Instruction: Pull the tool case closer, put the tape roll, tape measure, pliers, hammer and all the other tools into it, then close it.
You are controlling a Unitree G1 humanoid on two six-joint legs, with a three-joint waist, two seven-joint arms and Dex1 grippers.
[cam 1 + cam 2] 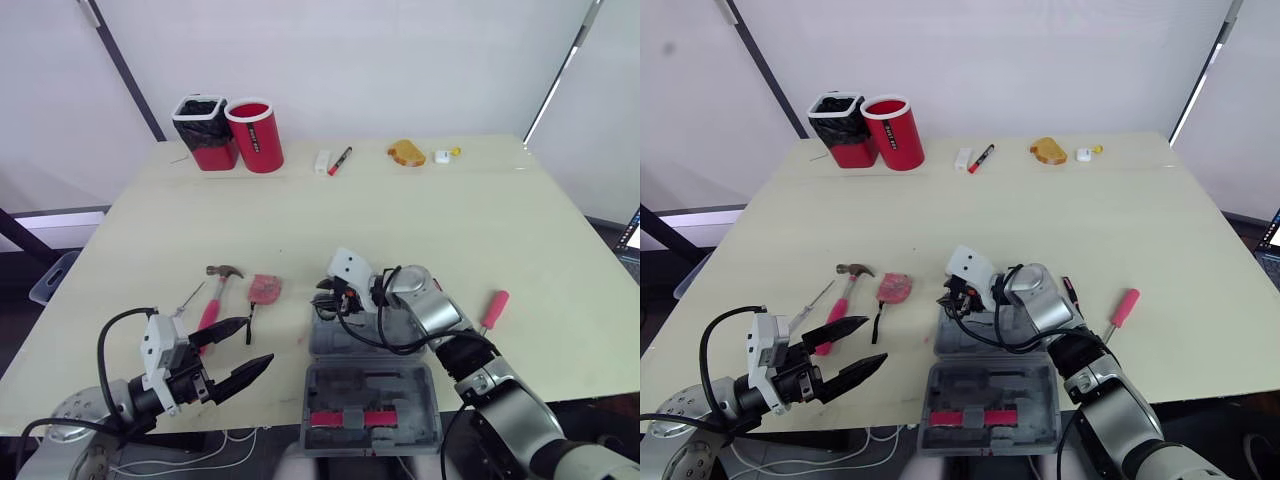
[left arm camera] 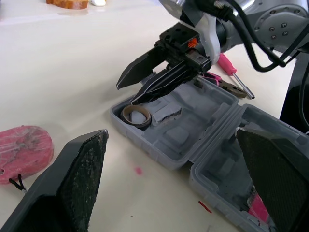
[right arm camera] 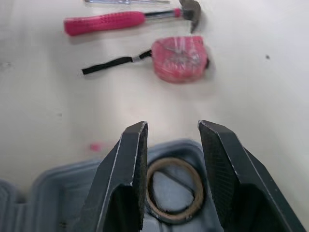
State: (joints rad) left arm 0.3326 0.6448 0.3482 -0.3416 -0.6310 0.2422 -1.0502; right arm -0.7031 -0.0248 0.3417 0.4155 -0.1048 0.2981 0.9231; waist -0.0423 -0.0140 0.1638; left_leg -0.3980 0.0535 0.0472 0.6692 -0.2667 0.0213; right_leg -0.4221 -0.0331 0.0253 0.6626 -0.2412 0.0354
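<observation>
The right end effector (image 3: 172, 128), fingers parted, hangs over the tape roll (image 2: 136, 122) in the tool case (image 1: 325, 345), blocking that corner pocket from above. The hammer (image 1: 215, 295) and tape measure (image 1: 265, 289) lie left of the case with a screwdriver beside the hammer. The left end effector (image 1: 260, 340), spread wide, hovers just nearer than them.

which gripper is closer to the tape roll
Right. The right gripper hangs open directly over the tape roll; the left gripper is off to its left, by the hammer.
</observation>
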